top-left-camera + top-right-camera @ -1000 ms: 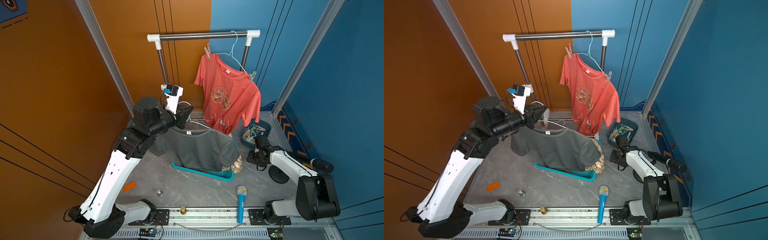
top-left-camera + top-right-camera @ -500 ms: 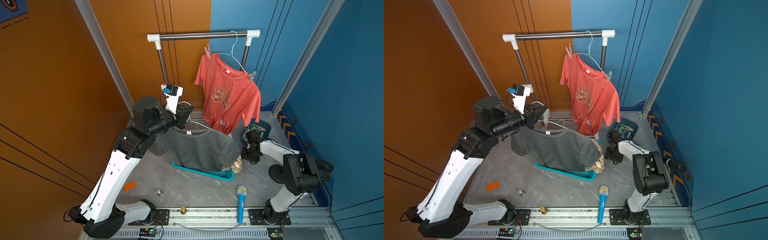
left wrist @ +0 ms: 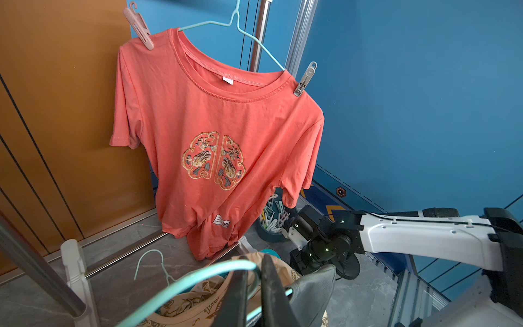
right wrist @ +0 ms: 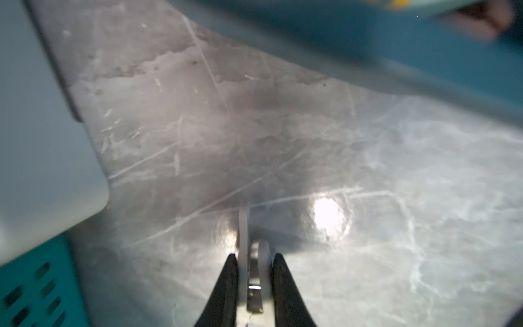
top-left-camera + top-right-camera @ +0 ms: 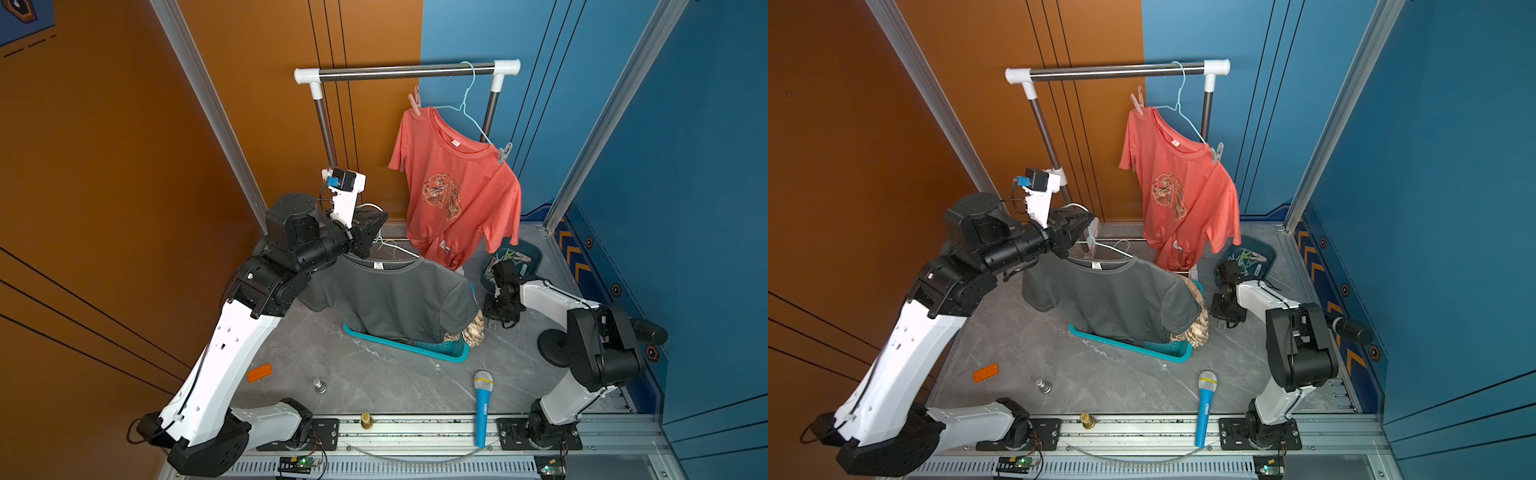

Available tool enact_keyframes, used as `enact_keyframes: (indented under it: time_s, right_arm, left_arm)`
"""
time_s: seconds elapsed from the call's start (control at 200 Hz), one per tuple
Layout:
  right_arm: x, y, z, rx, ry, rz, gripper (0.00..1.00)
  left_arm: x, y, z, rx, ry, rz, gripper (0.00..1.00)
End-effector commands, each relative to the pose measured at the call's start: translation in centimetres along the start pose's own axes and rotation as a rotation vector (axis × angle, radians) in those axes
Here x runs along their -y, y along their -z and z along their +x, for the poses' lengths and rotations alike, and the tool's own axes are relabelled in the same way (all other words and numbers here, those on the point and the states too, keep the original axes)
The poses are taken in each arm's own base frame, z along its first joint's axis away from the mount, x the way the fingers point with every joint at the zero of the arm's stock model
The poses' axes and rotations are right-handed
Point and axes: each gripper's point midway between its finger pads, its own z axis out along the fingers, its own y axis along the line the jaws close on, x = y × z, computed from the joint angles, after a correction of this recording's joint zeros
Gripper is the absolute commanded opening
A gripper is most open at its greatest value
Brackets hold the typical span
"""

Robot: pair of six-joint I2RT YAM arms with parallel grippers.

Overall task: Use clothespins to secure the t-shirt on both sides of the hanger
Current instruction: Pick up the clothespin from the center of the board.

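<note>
Left tool (image 5: pixel 374 226) is clamping tight on the mint hanger (image 5: pixel 395 247), raised over the far left part of the bench (image 5: pixel 374 382), and in the left wrist view its black fingers (image 3: pixel 271 294) are pinching the wire between them; the grey t-shirt (image 5: pixel 395 299) is hanging from that hanger, with its lower edge dropping behind the front wall of the teal basket (image 5: pixel 399 343) sitting mid-bench; over on the right, the right tool (image 4: pixel 253 257) is squeezing a pale clothespin (image 4: pixel 263 260), jaws pressing in on both its sides, and it is pointing down low over the bench between the basket and the dark bowl (image 5: pixel 536 253); whether the pin's tip is touching the surface is impossible to call; the rest of the clothespins (image 5: pixel 513 257) are lying heaped in that bowl near the far right corner of the bench; behind it all, the coral t-shirt (image 5: pixel 457 183) is hanging from the rail (image 5: pixel 407 71) at the far edge, with a pink clothespin (image 5: pixel 414 102) biting one shoulder and a grey clothespin (image 5: pixel 504 153) gripping the other.
</note>
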Motion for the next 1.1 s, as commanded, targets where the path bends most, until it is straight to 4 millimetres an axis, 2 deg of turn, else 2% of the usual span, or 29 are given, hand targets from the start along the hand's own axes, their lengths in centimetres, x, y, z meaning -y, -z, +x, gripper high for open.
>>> enact_keyframes:
  time_s: [0.0,0.19,0.28,0.451,0.556,0.696,0.816,0.886,0.971,1.097]
  right_arm:
    - [-0.3,3.6,0.1,0.065,-0.028,-0.073,0.15]
    - [-0.1,11.1,0.7,0.277,-0.05,-0.222,0.09]
    - [-0.9,16.0,0.9,0.432,-0.026,-0.34,0.07]
    - [-5.1,26.4,1.6,0.701,0.105,-0.672,0.06]
    - [-8.1,32.7,2.0,0.8,0.22,-0.837,0.07]
    - [-12.9,39.1,2.8,0.867,0.421,-1.016,0.07]
    - [-16.3,42.7,3.4,0.894,0.556,-1.145,0.07]
    - [-18.1,43.8,3.8,0.876,0.614,-1.224,0.07]
    - [-19.8,43.9,4.2,0.84,0.668,-1.275,0.06]
    - [-21.0,43.4,4.6,0.827,0.714,-1.282,0.06]
  left_arm:
    - [0.7,0.9,-1.8,0.065,-0.011,0.032,0.13]
    - [0.8,1.6,-2.2,0.08,-0.013,0.039,0.13]
    - [1.0,1.8,-2.3,0.085,-0.01,0.05,0.13]
    - [1.5,2.1,-2.8,0.095,-0.004,0.077,0.13]
    - [2.1,2.2,-3.3,0.098,0.0,0.11,0.13]
    - [2.7,2.2,-3.8,0.101,0.005,0.141,0.13]
    - [2.7,2.1,-3.9,0.099,0.013,0.142,0.13]
    - [2.8,2.2,-4.0,0.1,0.017,0.147,0.13]
    - [2.9,2.3,-4.1,0.1,0.02,0.152,0.13]
    - [3.1,2.5,-4.3,0.105,0.022,0.156,0.13]
